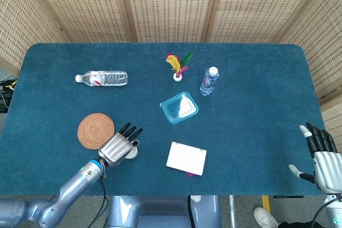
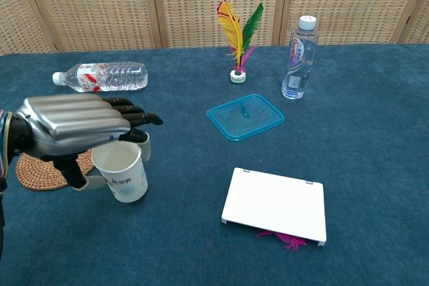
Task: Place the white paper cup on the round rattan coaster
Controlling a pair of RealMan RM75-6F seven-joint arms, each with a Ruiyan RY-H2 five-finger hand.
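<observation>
The white paper cup (image 2: 125, 176) stands upright and empty at the table's front left, just right of the round rattan coaster (image 2: 39, 171). My left hand (image 2: 70, 125) reaches over the cup from the left and grips its rim between the thumb and the fingers. From above, the left hand (image 1: 115, 148) hides most of the cup (image 1: 130, 152), and the coaster (image 1: 95, 130) lies close to its upper left. My right hand (image 1: 320, 156) hangs over the table's front right corner with its fingers apart and nothing in it.
A water bottle (image 1: 104, 78) lies on its side at the back left. A feather shuttlecock (image 1: 177, 67) and a small upright bottle (image 1: 209, 81) stand at the back middle. A blue plastic lid (image 1: 179, 107) and a white flat box (image 1: 186, 158) lie right of the cup.
</observation>
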